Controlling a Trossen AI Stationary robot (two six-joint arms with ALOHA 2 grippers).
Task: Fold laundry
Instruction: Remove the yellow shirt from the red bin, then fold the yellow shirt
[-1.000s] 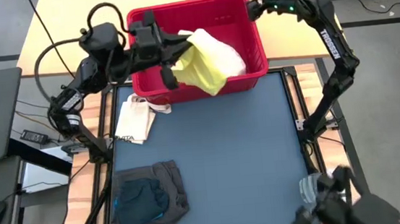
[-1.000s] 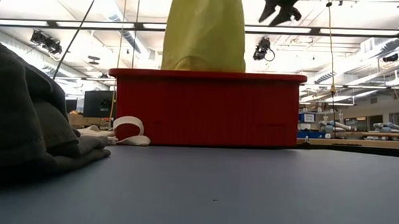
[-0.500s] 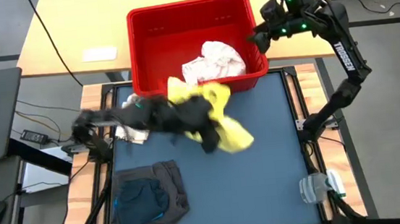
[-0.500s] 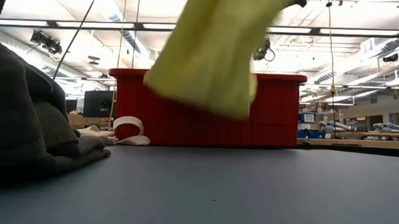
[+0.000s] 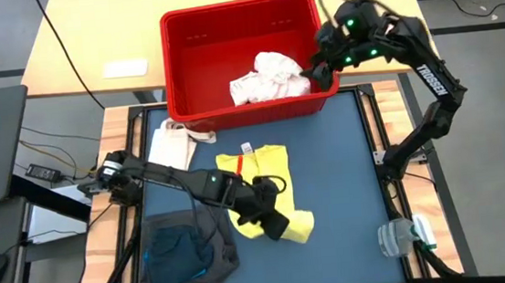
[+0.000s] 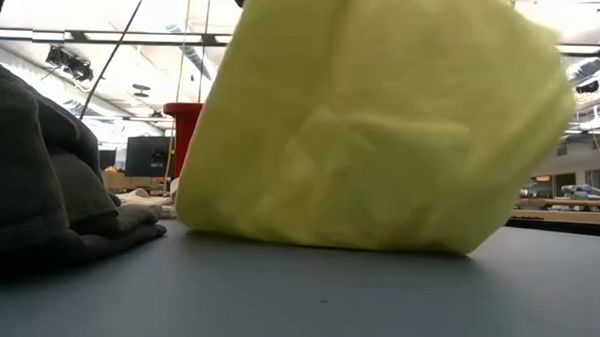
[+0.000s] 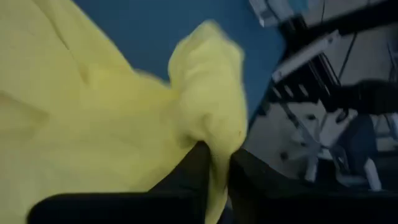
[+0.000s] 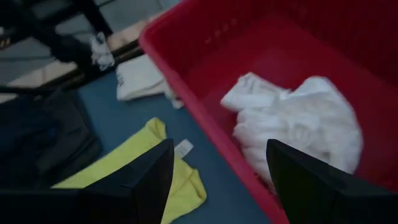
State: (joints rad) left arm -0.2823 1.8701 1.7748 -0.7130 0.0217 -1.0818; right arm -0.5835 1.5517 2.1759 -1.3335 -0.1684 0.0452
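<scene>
Left gripper (image 5: 273, 220) seemingly pinches the yellow garment (image 5: 260, 173) on the mat; release only once flat. Right gripper (image 5: 318, 51) open above the red bin (image 5: 189, 23)

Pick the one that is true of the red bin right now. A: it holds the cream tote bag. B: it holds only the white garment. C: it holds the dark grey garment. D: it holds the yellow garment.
B: only the white garment lies inside the red bin; the yellow garment is out on the blue mat.

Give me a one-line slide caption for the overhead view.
Left gripper pinches the yellow garment on the blue mat; open right gripper hovers over the red bin.
</scene>
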